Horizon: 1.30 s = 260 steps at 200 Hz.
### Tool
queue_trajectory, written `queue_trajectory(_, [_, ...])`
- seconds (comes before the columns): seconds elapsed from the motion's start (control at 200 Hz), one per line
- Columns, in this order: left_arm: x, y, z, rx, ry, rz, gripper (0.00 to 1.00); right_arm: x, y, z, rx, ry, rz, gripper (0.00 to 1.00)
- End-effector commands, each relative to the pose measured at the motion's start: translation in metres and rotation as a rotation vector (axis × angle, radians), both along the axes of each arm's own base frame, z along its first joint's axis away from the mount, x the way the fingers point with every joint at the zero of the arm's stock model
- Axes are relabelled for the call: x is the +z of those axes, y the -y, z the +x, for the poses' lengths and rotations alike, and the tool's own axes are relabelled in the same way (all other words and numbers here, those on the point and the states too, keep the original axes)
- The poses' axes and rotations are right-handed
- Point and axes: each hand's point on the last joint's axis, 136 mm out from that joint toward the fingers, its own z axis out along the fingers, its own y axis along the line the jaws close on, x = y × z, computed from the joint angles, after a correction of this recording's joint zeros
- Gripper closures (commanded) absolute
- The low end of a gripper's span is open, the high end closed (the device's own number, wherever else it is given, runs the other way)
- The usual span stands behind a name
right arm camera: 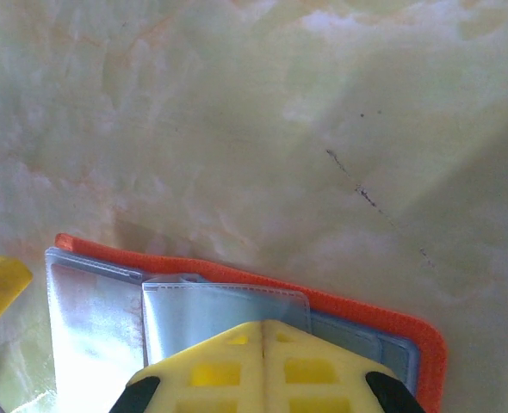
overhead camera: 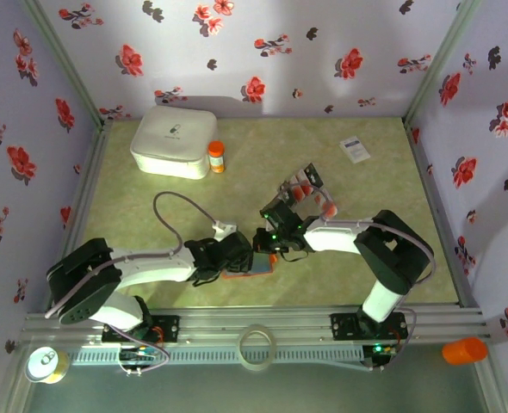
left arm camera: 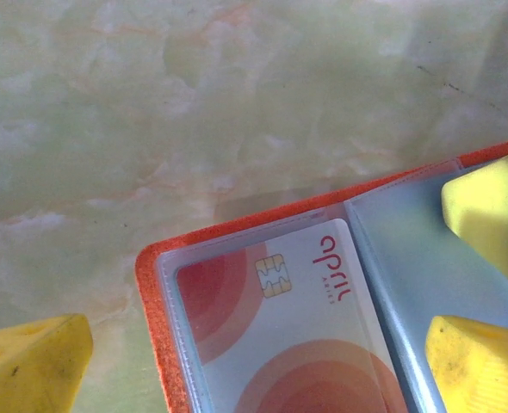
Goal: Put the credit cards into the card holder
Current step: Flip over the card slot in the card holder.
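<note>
Yellow right gripper (right arm camera: 263,331) tips, pressed together, sit on the open card holder (right arm camera: 366,308) lying lengthwise along the table's (overhead camera: 409,172) near edge, left gripper (left arm camera: 254,327) spread across it, with loose credit cards (overhead camera: 306,191) fanned just beyond the right gripper, farther from the left.

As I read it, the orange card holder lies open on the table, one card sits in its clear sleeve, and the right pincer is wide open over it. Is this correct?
Not quite: the right pincer is shut, with no gap at its tips, as the right wrist view shows. The card holder does lie open with one card in its sleeve.
</note>
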Motion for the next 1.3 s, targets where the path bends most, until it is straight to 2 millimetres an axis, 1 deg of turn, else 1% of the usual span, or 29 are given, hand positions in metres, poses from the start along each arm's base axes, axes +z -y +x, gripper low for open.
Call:
queue_trajectory(0.0, [-0.008, -0.003, -0.001, 0.015, 0.005, 0.015, 0.0, -0.006, 0.001, -0.008, -0.006, -0.035, -0.002, 0.96])
queue_trajectory(0.15, [-0.016, -0.009, -0.005, 0.016, -0.008, 0.037, 0.0, 0.001, 0.0, -0.006, -0.006, -0.022, 0.01, 0.96])
queue_trajectory(0.28, [-0.021, -0.013, -0.007, 0.019, -0.014, 0.043, 0.05, 0.006, -0.001, -0.005, -0.007, -0.014, 0.014, 0.96])
queue_trajectory(0.42, [-0.026, -0.016, -0.009, 0.018, -0.021, 0.05, 0.09, 0.014, -0.001, -0.003, -0.003, 0.0, 0.018, 0.93])
queue_trajectory(0.48, [-0.028, -0.017, -0.01, 0.019, -0.024, 0.051, 0.1, 0.02, -0.001, -0.002, -0.005, 0.013, 0.018, 0.88])
queue_trajectory(0.63, [-0.029, -0.018, -0.011, 0.019, -0.029, 0.05, 0.1, 0.031, 0.004, 0.001, -0.013, 0.047, 0.008, 0.72])
queue_trajectory(0.715, [-0.029, -0.018, -0.012, 0.019, -0.028, 0.047, 0.1, 0.033, 0.006, 0.001, -0.016, 0.053, 0.007, 0.68])
queue_trajectory(0.855, [-0.028, -0.018, -0.012, 0.019, -0.027, 0.045, 0.1, 0.029, 0.005, 0.0, -0.016, 0.039, 0.009, 0.65])
queue_trajectory(0.98, [-0.028, -0.018, -0.012, 0.019, -0.026, 0.044, 0.1, 0.02, 0.002, -0.001, -0.015, 0.015, 0.014, 0.64])
queue_trajectory(1.175, [-0.027, -0.017, -0.012, 0.018, -0.025, 0.04, 0.1, 0.009, -0.004, -0.004, -0.007, -0.024, 0.031, 0.65])
queue_trajectory(1.295, [-0.026, -0.017, -0.011, 0.018, -0.023, 0.04, 0.1, 0.008, -0.007, -0.005, 0.001, -0.032, 0.045, 0.66])
